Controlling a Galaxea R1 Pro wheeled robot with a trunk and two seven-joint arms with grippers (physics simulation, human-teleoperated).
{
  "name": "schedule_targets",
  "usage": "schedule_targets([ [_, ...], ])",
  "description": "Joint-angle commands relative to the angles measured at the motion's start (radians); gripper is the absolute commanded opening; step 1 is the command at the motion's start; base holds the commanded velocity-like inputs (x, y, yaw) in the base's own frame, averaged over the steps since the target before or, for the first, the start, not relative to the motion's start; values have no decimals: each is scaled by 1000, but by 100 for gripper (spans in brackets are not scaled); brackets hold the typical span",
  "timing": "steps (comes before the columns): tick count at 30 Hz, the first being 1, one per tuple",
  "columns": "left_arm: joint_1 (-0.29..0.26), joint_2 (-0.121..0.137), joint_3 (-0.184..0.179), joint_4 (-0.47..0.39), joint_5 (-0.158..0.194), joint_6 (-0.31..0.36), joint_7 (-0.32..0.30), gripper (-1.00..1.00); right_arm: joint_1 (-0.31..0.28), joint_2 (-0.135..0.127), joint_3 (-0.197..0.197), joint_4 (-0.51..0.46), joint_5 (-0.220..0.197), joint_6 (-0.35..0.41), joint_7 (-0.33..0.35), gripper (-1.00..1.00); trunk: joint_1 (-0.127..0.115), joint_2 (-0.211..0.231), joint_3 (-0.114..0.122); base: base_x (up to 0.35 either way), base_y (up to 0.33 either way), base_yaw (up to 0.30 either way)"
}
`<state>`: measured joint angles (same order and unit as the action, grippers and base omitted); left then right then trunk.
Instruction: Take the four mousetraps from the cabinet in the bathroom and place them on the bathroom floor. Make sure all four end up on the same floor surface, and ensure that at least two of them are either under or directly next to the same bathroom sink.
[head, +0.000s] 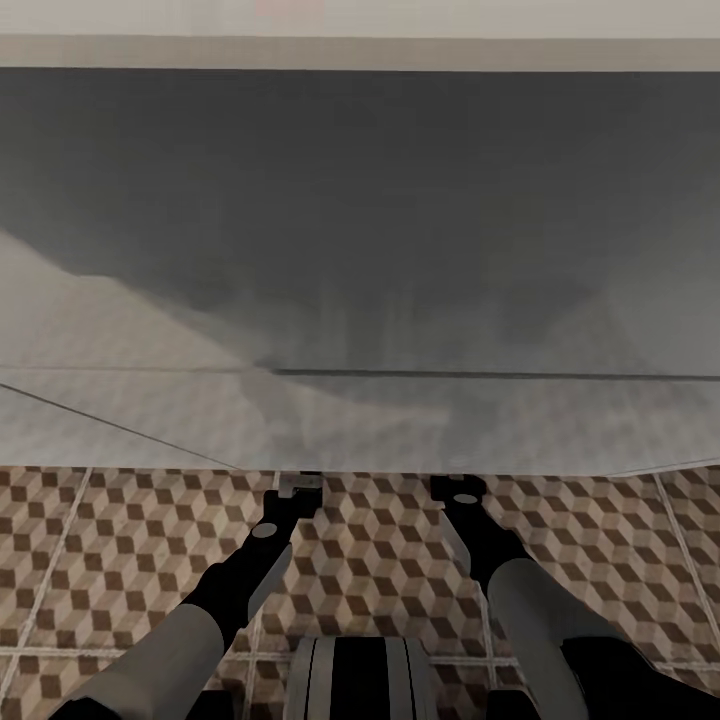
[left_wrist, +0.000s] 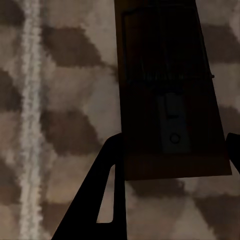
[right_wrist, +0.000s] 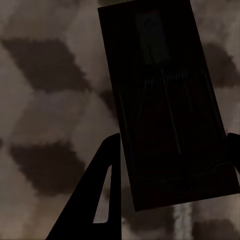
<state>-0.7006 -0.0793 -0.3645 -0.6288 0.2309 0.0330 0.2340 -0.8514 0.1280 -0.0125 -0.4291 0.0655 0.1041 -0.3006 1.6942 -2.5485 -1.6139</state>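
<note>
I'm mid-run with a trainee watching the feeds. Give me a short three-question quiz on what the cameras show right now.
1. True or false: each gripper has a mousetrap between its fingers.
2. Multiple choice: what lies below both grippers? A) a wooden cabinet top B) cube-patterned floor tiles C) water in a bathtub
3. Short answer: what big thing stands straight ahead of the robot in the head view?

Key
1. True. The left gripper flanks the brown left mousetrap; the right gripper flanks the darker right mousetrap.
2. B, the bathroom floor.
3. A large grey-white surface with a pale top edge; what it is cannot be told.
</note>
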Motion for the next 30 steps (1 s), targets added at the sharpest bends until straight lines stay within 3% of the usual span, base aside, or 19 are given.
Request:
schedule_targets([
  [1, 0, 1, -6, -2, 7, 4, 11, -100, 0, 0, -1, -2, 5, 8, -2, -100, 0, 0, -1, 1, 0, 0],
  [14, 0, 32, -2, 3, 7, 4, -4, -100, 0, -7, -3, 1, 1, -14, 8, -100, 0, 0, -1, 0, 0, 0],
  [30, -6, 51, 1, 11, 8, 9, -82, -100, 0, -10, -4, 18, 4, -24, 45, -100, 0, 0, -1, 0, 0, 0],
])
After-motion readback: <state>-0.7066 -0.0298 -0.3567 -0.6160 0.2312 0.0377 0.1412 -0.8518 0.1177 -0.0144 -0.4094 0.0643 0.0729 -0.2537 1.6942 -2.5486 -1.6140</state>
